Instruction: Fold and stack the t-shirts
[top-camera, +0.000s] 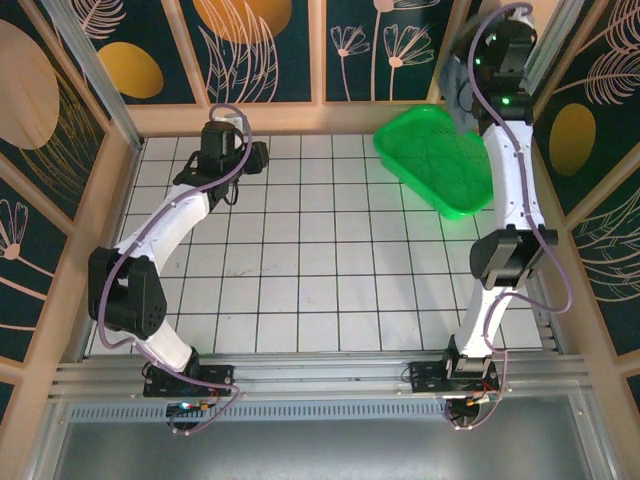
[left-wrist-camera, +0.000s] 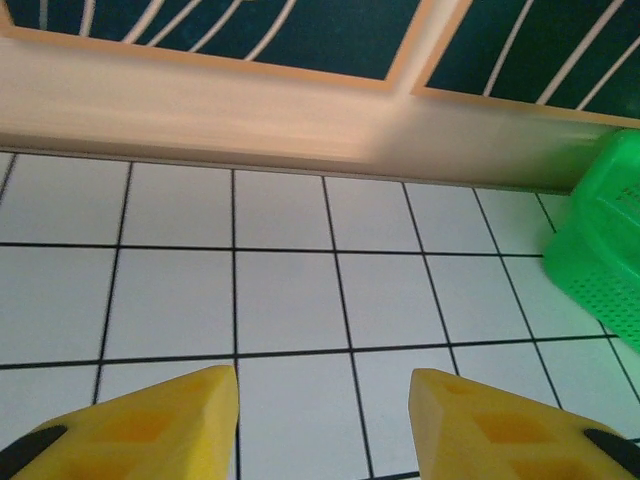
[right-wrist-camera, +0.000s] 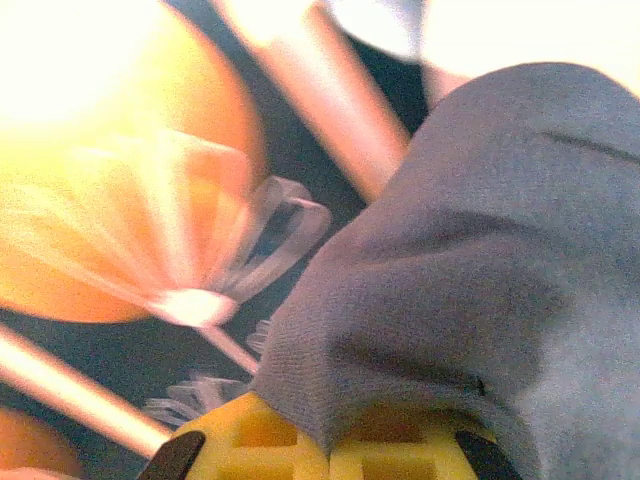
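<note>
Top external view: the left pincer (top-camera: 256, 156) was seen at about 10 o'clock on the white tiled counter (top-camera: 300, 260), near the far wall. In the left wrist view, the left pincer (left-wrist-camera: 320, 385) was held part-way open, its yellow fingers (left-wrist-camera: 150, 425) well apart with nothing but bare counter (left-wrist-camera: 290, 300) between them. A green mesh basket (left-wrist-camera: 600, 240) was seen at 3 o'clock of that view.

In the top external view the basket (top-camera: 435, 160) was set at about 1 o'clock on the counter. Above its far right corner the right pincer (top-camera: 471, 29) was raised, with a bunch of slate-grey t-shirt (top-camera: 453, 82) gathered at it. In the right wrist view, the right pincer (right-wrist-camera: 330, 440) was closed tight on the t-shirt (right-wrist-camera: 480, 270), the cloth bulging up towards 2 o'clock against the blurred wall panels.
</note>
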